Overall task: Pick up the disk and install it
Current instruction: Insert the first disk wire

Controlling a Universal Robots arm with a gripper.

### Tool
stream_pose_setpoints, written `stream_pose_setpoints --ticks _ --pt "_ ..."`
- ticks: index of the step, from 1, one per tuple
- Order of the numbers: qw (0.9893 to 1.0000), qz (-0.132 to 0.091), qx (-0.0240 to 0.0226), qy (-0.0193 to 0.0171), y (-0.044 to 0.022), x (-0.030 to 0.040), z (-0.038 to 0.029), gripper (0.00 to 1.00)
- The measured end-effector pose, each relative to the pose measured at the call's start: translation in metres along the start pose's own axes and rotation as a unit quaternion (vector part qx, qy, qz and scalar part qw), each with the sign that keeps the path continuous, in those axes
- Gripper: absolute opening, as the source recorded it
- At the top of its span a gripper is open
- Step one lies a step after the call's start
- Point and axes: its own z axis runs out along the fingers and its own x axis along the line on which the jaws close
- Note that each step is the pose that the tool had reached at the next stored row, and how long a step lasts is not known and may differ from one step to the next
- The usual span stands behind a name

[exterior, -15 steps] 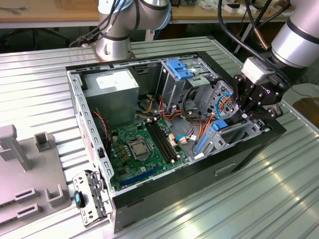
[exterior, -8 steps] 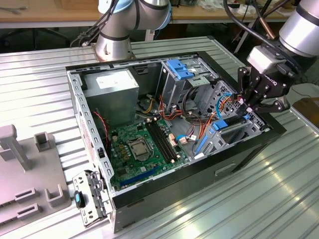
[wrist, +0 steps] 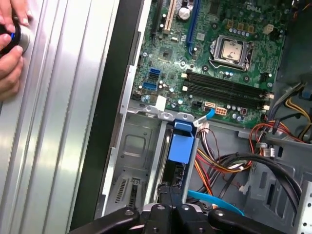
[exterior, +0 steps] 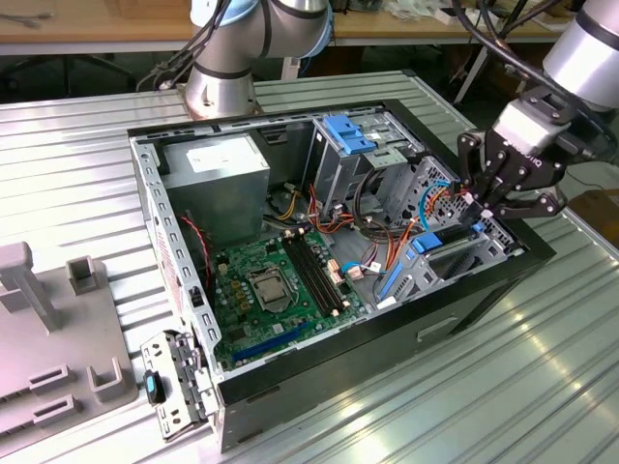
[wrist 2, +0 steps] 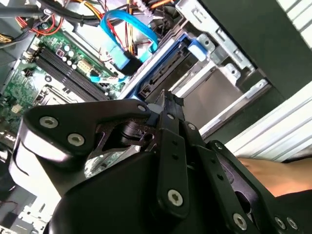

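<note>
The gripper (exterior: 486, 205) is hanging over the computer case (exterior: 455, 309), above the drive bay at the case's corner on the exterior view's right. Its fingers (wrist 2: 168, 122) are sitting shut close to the edge of the disk (wrist: 179, 146), though any contact is hard to see. The disk is standing on edge inside that bay of the case, its blue carrier showing, just beside the case's green circuit board (exterior: 276, 280). A hand (wrist: 9, 44) is lying on the metal table (exterior: 77, 164) outside the case.
</note>
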Motion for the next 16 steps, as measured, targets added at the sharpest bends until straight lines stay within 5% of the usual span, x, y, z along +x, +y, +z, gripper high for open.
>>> stream_pose_setpoints --ticks 6,16 --pt "1.0 -0.01 -0.0004 -0.0002 -0.0235 0.0051 0.0002 0.11" --pt "0.9996 -0.029 -0.0011 -0.0005 -0.039 0.008 0.0003 0.11"
